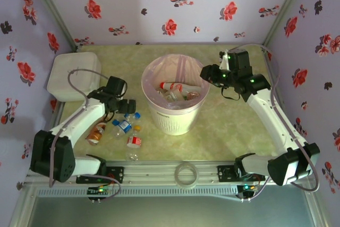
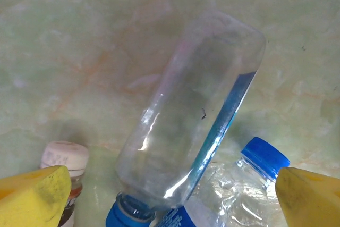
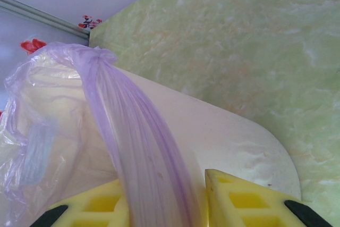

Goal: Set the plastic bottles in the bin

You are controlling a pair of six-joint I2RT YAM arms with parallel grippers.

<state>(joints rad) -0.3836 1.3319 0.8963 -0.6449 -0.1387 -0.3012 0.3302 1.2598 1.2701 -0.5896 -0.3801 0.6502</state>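
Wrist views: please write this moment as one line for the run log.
left gripper: open above lying clear bottle | right gripper: shut on bag liner at bin rim

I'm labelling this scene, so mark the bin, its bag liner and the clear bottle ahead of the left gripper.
bin (image 1: pixel 172 122), top view, on its ribbed white side wall.
bag liner (image 3: pixel 133 142), right wrist view, on the stretched purple strip.
clear bottle (image 2: pixel 194 104), left wrist view, on its mid-body.
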